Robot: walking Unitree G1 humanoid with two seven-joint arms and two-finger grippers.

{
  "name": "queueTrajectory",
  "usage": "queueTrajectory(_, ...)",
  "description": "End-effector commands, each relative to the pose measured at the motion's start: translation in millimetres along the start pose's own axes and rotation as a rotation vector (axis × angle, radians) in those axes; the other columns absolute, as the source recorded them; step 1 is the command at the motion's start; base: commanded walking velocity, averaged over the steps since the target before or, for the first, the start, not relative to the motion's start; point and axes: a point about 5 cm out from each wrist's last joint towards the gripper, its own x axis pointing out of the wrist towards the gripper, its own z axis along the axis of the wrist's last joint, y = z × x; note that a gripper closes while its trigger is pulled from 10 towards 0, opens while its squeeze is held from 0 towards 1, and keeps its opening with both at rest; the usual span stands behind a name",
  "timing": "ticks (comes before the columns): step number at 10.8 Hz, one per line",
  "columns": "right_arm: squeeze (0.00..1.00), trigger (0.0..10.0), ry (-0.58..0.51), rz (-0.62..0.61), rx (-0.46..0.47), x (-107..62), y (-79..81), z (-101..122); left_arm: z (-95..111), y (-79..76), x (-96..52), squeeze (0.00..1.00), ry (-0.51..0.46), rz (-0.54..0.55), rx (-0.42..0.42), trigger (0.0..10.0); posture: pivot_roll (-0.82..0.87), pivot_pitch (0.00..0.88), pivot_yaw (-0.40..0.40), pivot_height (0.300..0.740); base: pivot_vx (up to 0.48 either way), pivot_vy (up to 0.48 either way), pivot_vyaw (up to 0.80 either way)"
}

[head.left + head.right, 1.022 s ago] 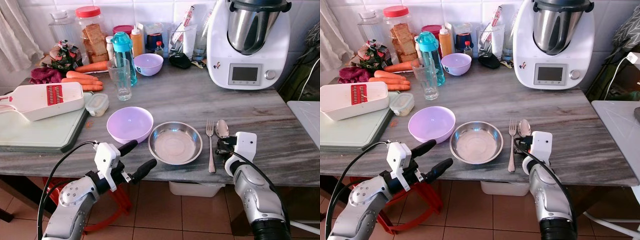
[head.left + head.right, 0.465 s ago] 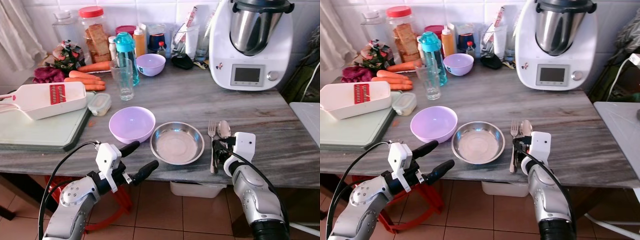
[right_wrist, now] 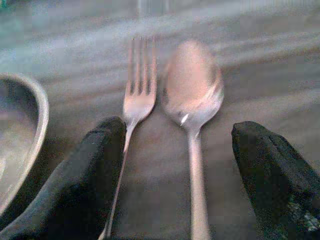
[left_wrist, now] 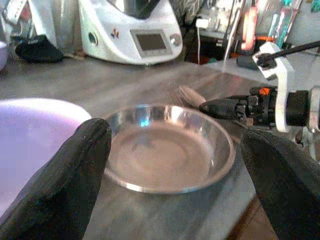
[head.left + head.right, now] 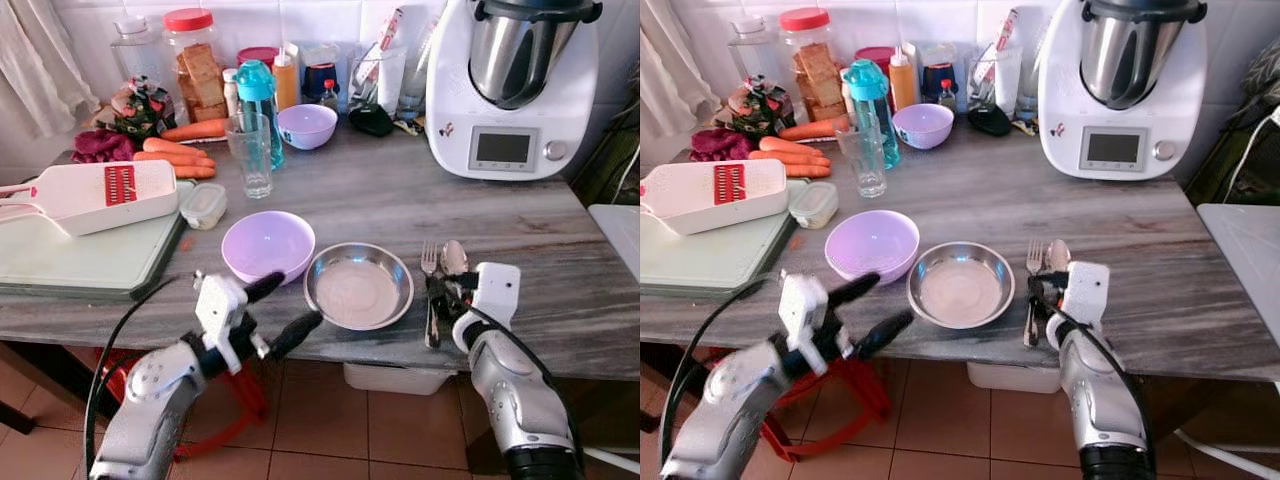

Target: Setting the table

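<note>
Where counter holds 1 steel bowl [image 5: 358,289], 2 purple bowls [image 5: 267,245], 1 fork [image 3: 136,100], 1 spoon [image 3: 192,95]

Steel bowl [image 5: 359,286]: shallow, round and empty; it is set upright near the front edge of the grey-veined table [image 5: 560,220].
Lilac bowl [image 5: 267,245]: plastic, deeper, empty; it is placed just left of the steel bowl, nearly touching it.
Fork [image 3: 138,93]: laid flat just right of the steel bowl, tines pointing away from the table edge.
Spoon [image 3: 192,95]: laid parallel beside the fork, bowl upward.
</note>
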Motion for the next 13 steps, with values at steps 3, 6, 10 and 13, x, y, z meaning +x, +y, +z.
queueTrajectory(3,1.00,10.0,-0.060,-0.004,0.016,-3.2,3.9,12,6,4.3,-0.3,0.00,-0.022,0.025,0.027,10.0,0.00,0.000,0.028,0.740,0.000,0.000,0.00)
queueTrajectory(6,1.00,10.0,-0.292,0.044,-0.028,-10.2,16.6,43,13,20.4,6.6,0.00,-0.075,0.240,0.074,10.0,0.00,0.000,0.018,0.740,0.000,0.000,0.00)
queueTrajectory(10,0.99,10.0,-0.399,0.024,-0.087,-32.5,21.2,45,3,34.5,-3.2,0.00,-0.015,0.623,0.141,10.0,0.01,0.000,0.013,0.740,0.000,0.000,0.00)
queueTrajectory(13,0.00,10.0,-0.394,0.035,-0.091,-39.3,23.7,38,0,38.1,-8.8,0.00,0.039,0.725,0.214,10.0,0.03,0.000,-0.002,0.740,0.000,0.000,0.00)
